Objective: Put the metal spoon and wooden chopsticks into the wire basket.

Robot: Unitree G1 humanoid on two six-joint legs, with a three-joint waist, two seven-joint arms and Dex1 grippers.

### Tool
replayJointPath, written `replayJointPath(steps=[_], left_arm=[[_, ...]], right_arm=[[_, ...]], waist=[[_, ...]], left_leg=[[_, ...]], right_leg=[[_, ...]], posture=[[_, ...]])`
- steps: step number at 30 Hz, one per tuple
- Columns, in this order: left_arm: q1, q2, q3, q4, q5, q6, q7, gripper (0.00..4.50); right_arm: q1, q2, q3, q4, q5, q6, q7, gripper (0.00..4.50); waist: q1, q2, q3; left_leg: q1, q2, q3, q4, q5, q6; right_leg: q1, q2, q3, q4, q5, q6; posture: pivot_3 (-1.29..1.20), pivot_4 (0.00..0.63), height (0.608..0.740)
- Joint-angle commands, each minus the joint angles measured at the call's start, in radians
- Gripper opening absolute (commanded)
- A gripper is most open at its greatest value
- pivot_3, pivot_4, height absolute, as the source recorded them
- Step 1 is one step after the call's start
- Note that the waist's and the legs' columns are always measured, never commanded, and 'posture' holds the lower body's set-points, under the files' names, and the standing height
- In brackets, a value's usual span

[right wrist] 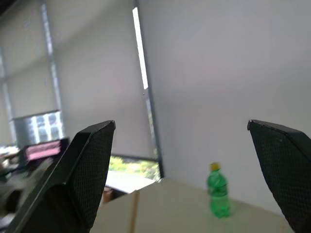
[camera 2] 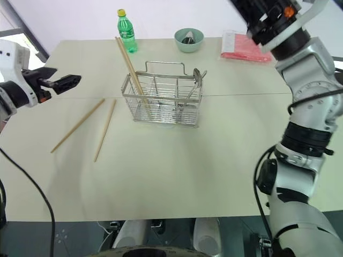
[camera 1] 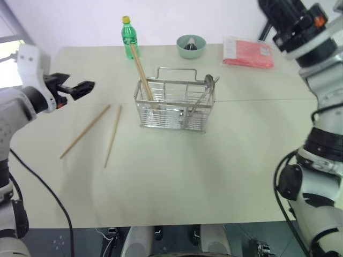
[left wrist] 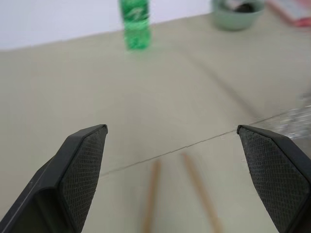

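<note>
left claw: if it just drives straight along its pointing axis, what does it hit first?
Probably the table. The open left claw points forward and slightly down over two wooden chopsticks lying flat, so it likely passes above them and meets bare tabletop short of the green bottle. Depth is uncertain.

A pale beige table [camera 1: 214,176] carries a wire basket [camera 1: 175,110], a green bottle [camera 1: 129,36], a green bowl [camera 1: 191,46] and a red packet [camera 1: 248,52]. Two wooden chopsticks [camera 1: 99,133] lie flat below and ahead of the left fingers [left wrist: 82,165].
</note>
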Motion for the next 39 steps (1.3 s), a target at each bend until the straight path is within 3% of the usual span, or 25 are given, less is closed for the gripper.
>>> replayJointPath(steps=[1,7,22,25,32,36,39], left_arm=[[-0.049,0.004,-0.092,0.097,0.109,-0.018,-0.036,4.5],[-0.064,-0.027,-0.273,0.313,0.281,-0.134,-0.188,4.5],[-0.223,-0.205,-0.389,0.784,0.56,-0.437,-0.296,4.5],[-0.254,-0.232,-0.38,0.855,0.587,-0.477,-0.302,3.64],[-0.273,-0.248,-0.325,0.899,0.598,-0.523,-0.27,0.15],[-0.277,-0.258,-0.214,0.88,0.55,-0.557,-0.174,0.06],[-0.293,-0.276,-0.06,0.847,0.463,-0.564,-0.068,0.06]], right_arm=[[0.111,-0.103,0.031,-0.15,0.126,0.13,0.178,4.45],[0.248,-0.201,0.031,-0.258,0.173,0.179,0.247,4.45],[0.384,-0.301,-0.055,-0.327,0.233,0.186,0.236,4.45],[0.399,-0.316,-0.053,-0.327,0.228,0.174,0.242,4.5],[0.402,-0.325,-0.049,-0.311,0.211,0.155,0.238,4.5],[0.406,-0.322,-0.044,-0.309,0.204,0.149,0.241,4.5],[0.402,-0.317,-0.035,-0.307,0.2,0.144,0.235,4.5]], waist=[[0.002,0.0,0.0],[0.012,-0.001,0.001],[0.055,-0.004,0.001],[0.055,-0.004,0.0],[0.049,-0.004,-0.001],[0.048,-0.005,0.0],[0.049,-0.008,0.001]], left_leg=[[0.0,0.0,0.0,0.0,0.0,0.0],[0.0,0.0,0.001,0.001,-0.002,-0.002],[-0.001,0.001,-0.001,0.001,-0.003,-0.001],[0.0,0.001,-0.001,0.001,-0.003,-0.001],[0.0,0.001,-0.001,0.001,-0.003,-0.001],[0.0,0.002,-0.001,0.001,-0.003,-0.001],[-0.002,0.002,-0.001,0.001,-0.003,-0.001]], right_leg=[[0.001,-0.001,0.0,0.0,0.0,0.0],[0.0,-0.004,0.0,-0.001,0.0,0.0],[0.003,-0.005,-0.004,-0.02,0.011,0.0],[0.004,-0.006,-0.004,-0.02,0.011,0.0],[0.008,-0.006,-0.004,-0.02,0.012,0.001],[0.007,-0.005,-0.004,-0.02,0.012,0.001],[0.006,-0.005,-0.004,-0.02,0.012,0.002]], posture=[[0.0,0.15,0.68],[0.0,0.15,0.68],[0.0,0.15,0.68],[0.0,0.15,0.68],[0.0,0.15,0.68],[0.0,0.15,0.68],[0.0,0.15,0.68]])
